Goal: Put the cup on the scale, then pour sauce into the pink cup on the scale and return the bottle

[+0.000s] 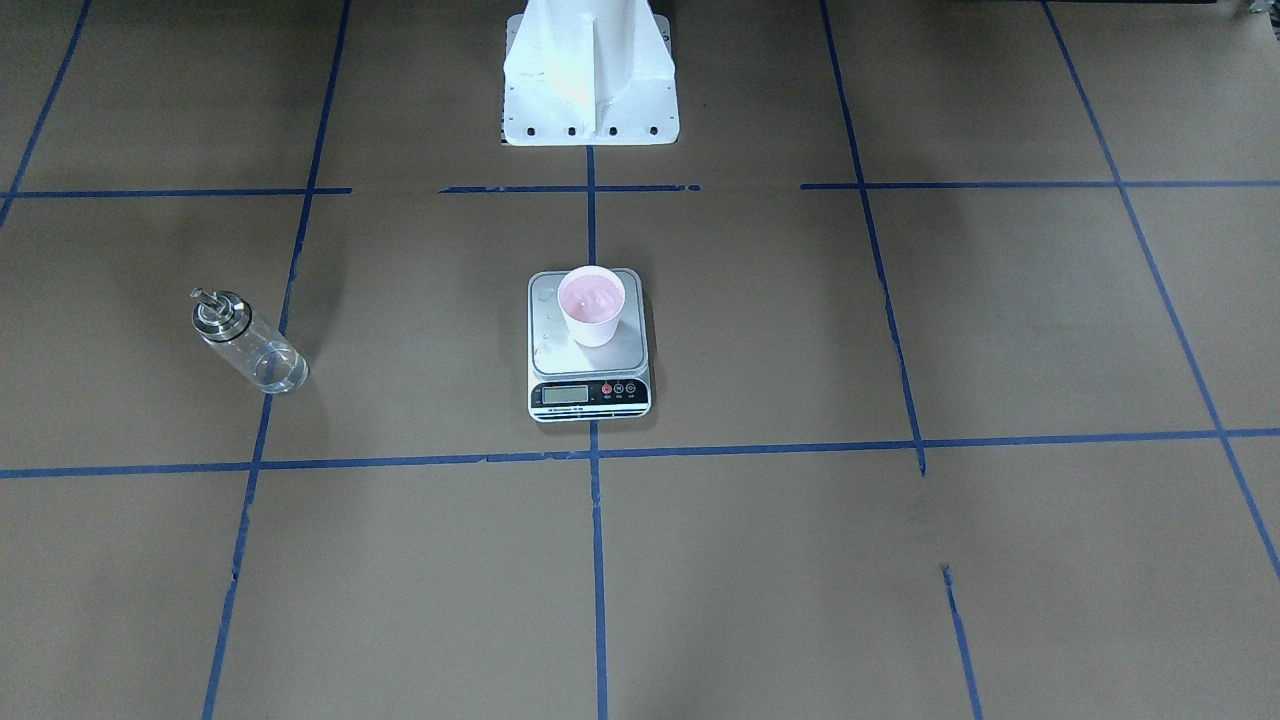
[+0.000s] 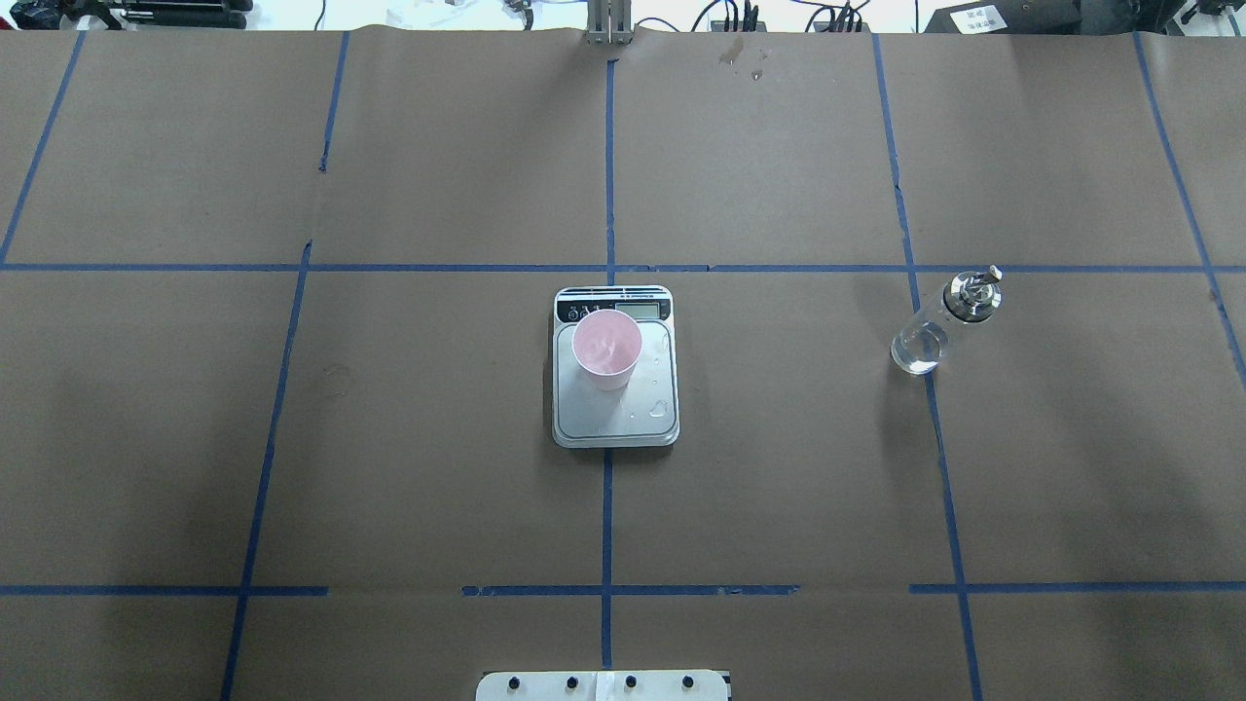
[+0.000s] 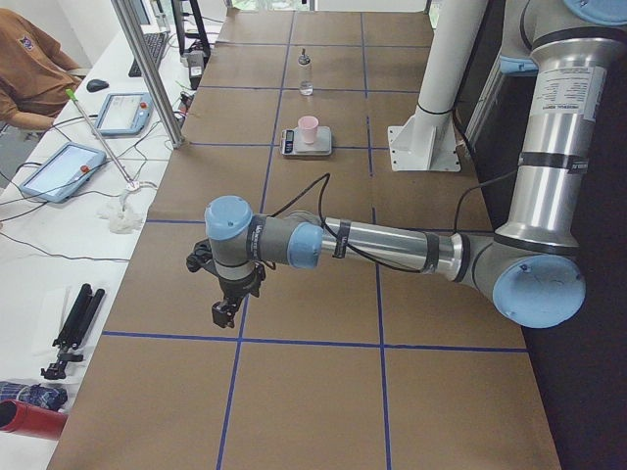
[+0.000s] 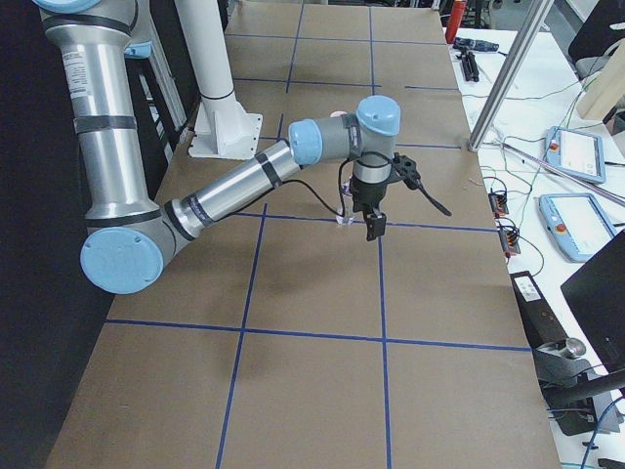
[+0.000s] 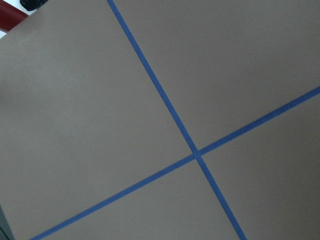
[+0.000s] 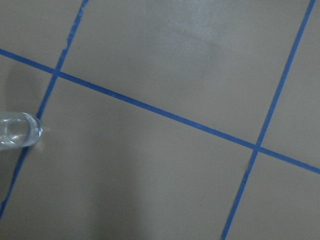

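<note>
On the scale (image 2: 615, 433) by its display sits the pink cup (image 2: 606, 349), glass bottle (image 2: 942, 316) upright well to the scale's right, left claw (image 3: 225, 313) and right claw (image 4: 374, 227) far from the scale, both spread; droplets (image 2: 660, 409) on the scale's platform could skew the weight reading.

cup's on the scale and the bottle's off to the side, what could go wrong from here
The cup stands off-centre on the scale, close to the display, so a nudge could tip it over that end. Some droplets lie on the scale beside the cup and might skew the reading.
</note>
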Controlling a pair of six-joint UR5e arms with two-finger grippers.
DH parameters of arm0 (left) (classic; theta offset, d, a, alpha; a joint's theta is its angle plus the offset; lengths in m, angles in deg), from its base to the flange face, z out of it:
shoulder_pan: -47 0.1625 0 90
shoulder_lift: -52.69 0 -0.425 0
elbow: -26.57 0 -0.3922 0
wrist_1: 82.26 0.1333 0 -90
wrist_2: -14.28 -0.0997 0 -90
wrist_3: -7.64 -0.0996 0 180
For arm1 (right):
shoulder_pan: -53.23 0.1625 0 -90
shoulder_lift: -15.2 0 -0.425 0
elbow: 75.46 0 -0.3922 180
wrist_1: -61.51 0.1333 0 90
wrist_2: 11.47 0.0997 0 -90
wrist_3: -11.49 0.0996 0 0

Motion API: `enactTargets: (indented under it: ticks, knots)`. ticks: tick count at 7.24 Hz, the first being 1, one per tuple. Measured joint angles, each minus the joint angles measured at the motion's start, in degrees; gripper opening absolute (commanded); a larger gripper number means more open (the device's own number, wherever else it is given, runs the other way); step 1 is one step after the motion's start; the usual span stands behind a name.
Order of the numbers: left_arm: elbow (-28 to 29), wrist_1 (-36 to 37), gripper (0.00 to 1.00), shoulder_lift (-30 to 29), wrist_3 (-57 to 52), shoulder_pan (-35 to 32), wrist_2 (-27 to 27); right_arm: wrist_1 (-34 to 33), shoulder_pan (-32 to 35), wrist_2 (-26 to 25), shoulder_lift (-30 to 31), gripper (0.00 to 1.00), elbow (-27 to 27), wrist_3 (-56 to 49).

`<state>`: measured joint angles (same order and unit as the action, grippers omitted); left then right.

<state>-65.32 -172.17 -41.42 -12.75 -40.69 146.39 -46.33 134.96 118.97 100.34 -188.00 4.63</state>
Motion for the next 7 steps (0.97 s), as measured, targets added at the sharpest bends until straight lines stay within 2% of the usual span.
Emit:
enactTargets:
  ticks: [2,4,7]
  knots:
    - [-0.05,0.78,1.0,2.85,0.0,-0.52,3.9,3.83,0.73,-0.11,2.69,1.0,7.08,-0.32]
    - [-0.2,0.93,1.0,3.37,0.01,-0.69,4.14,6.75,1.77,-0.28,3.15,1.0,13.18,-0.19]
    - [-0.3,0.72,1.0,2.84,0.07,-2.08,2.37,8.92,5.08,-0.06,3.77,1.0,15.15,0.05]
